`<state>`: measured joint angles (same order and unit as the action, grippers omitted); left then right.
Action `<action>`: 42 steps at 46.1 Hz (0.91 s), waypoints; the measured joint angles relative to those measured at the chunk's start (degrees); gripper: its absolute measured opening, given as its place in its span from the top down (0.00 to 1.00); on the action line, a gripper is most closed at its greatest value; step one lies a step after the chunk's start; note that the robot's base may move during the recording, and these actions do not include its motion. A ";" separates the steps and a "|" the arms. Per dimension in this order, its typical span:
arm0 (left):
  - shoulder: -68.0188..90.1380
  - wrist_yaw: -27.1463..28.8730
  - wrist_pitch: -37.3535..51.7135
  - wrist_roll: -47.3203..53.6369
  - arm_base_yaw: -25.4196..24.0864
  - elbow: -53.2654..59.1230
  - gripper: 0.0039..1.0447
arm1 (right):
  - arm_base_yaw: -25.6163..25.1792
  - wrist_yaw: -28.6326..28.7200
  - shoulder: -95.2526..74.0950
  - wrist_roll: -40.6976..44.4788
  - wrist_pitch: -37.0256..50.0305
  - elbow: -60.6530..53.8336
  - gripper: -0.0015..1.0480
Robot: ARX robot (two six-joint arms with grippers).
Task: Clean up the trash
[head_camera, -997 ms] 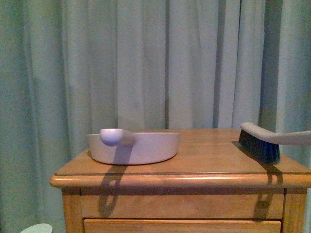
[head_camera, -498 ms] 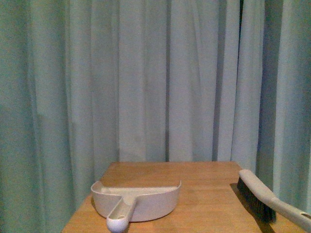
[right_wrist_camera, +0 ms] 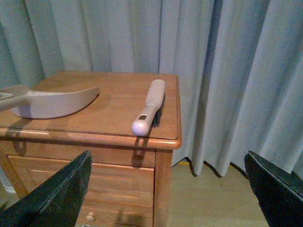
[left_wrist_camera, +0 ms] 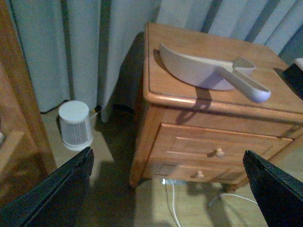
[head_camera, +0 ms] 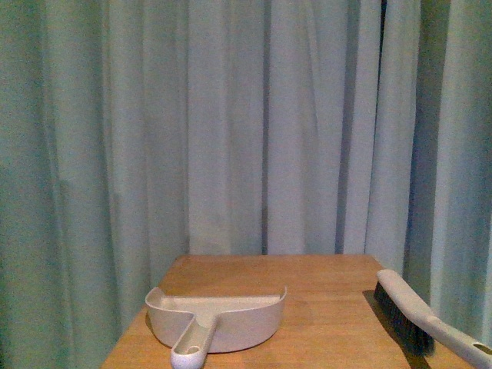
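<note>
You have one dustpan [head_camera: 219, 319] and one brush [head_camera: 415, 311] on the wooden worktop [head_camera: 323, 307], well apart from each other. The dustpan sits toward the left edge, with its handle reaching for the front edge. The brush lies along the right edge, its handle end by the front right corner and its dark bristles further back.

From these views you cannot tell where the trash is.

Your left gripper [left_wrist_camera: 166, 158] is spread wide, two dark fingers [left_wrist_camera: 57, 194] apart with nothing between them, off the front left corner. Your right gripper [right_wrist_camera: 167, 158] is spread just as wide and holds nothing, facing the front right corner.

Below the worktop you can count two drawer knobs [left_wrist_camera: 218, 152], one above the other. One white ribbed cylinder [left_wrist_camera: 75, 124] stands on the floor left of the cabinet, and one white cable [left_wrist_camera: 173, 208] runs beneath it. Pale curtains [head_camera: 231, 123] hang behind.
</note>
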<state>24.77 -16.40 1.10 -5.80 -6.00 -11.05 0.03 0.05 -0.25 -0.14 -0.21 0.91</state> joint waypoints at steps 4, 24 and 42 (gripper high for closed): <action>11.19 4.07 -0.94 4.02 3.91 -9.53 0.07 | 0.00 0.00 0.00 0.00 0.00 0.00 0.07; 51.98 21.44 -17.14 7.58 27.91 -53.94 0.07 | 0.00 0.00 0.00 0.00 0.00 0.00 0.07; 72.22 27.15 -18.73 2.49 36.22 -65.11 0.07 | 0.00 0.00 0.00 0.00 0.00 0.00 0.07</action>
<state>96.99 10.74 -17.63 -3.31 30.22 -76.16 0.03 0.05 -0.25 -0.14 -0.21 0.91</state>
